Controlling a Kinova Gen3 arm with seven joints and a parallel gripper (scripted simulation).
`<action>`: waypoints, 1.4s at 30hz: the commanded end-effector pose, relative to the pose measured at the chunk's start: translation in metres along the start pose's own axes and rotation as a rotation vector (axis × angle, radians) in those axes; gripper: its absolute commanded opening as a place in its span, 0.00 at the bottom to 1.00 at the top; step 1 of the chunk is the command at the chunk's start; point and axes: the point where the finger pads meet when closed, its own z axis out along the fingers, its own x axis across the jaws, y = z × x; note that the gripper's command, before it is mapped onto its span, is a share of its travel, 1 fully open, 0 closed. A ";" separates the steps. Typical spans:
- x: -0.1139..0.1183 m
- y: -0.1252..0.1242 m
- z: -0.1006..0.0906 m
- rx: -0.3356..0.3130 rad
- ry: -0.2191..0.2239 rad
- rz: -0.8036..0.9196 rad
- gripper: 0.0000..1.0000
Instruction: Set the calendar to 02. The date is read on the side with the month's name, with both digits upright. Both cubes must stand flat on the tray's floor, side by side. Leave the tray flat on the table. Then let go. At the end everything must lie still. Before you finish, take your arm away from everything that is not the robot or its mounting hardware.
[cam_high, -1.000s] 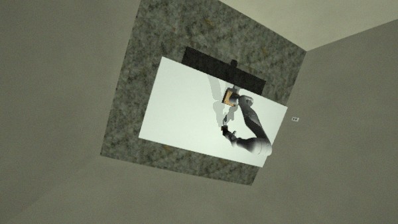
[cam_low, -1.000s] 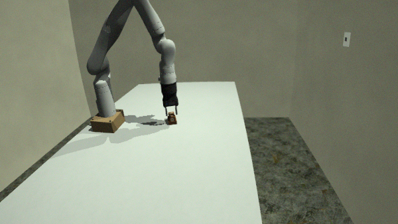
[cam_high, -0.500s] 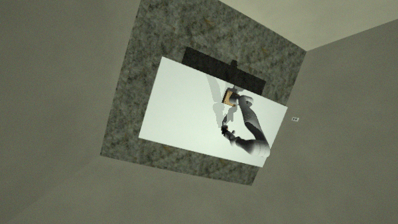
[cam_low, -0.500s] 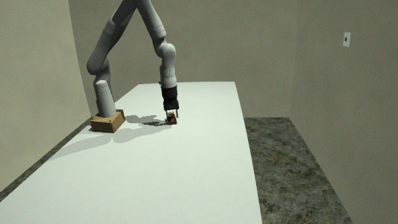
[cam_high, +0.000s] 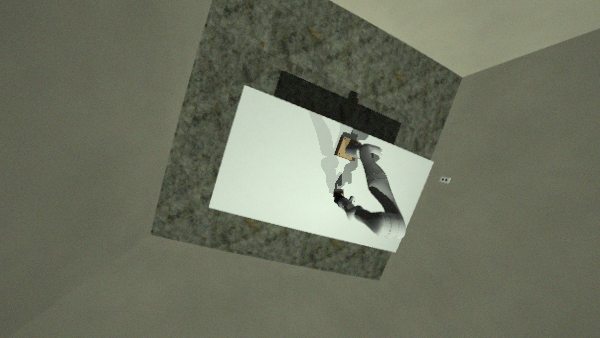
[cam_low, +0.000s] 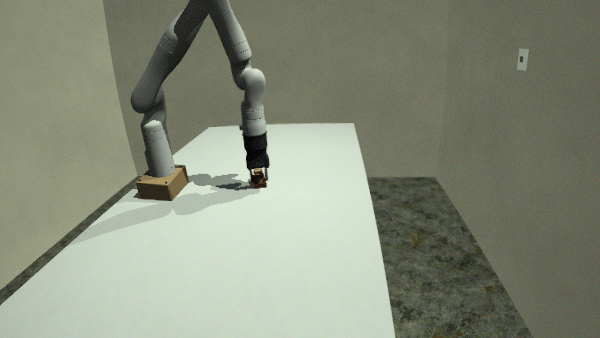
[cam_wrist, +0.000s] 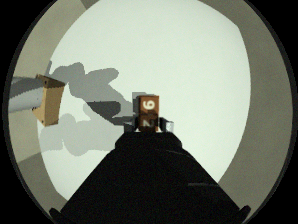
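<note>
Cubes (cam_high: 339, 192) (cam_low: 258, 179) (cam_wrist: 149, 112) of reddish brown made a small, compact block on the white table (cam_high: 270, 150) (cam_low: 225, 260) (cam_wrist: 200, 60), out in front of the arm's base. From the wrist, one upward face bore a pale 6 or 9, and the darker face next to it a figure like a 2 turned on its side. The tray could not be told apart from them. Over them the black gripper (cam_high: 338, 193) (cam_low: 259, 174) (cam_wrist: 148, 122) pointed down, its fingers spread, one on either side of the block, clamping nothing. The grey arm (cam_high: 382, 190) (cam_low: 254, 90) (cam_wrist: 22, 95) rose and bent back to a wooden base block (cam_low: 155, 191) (cam_wrist: 51, 107), with shadows between. A pale wall plate (cam_high: 445, 180) (cam_low: 522, 59) hung well apart from it all.
</note>
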 end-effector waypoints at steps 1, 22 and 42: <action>0.000 0.000 0.000 0.000 0.001 0.000 0.90; 0.000 0.000 0.000 0.000 0.001 0.000 0.90; 0.000 0.000 0.000 0.000 0.001 0.000 0.60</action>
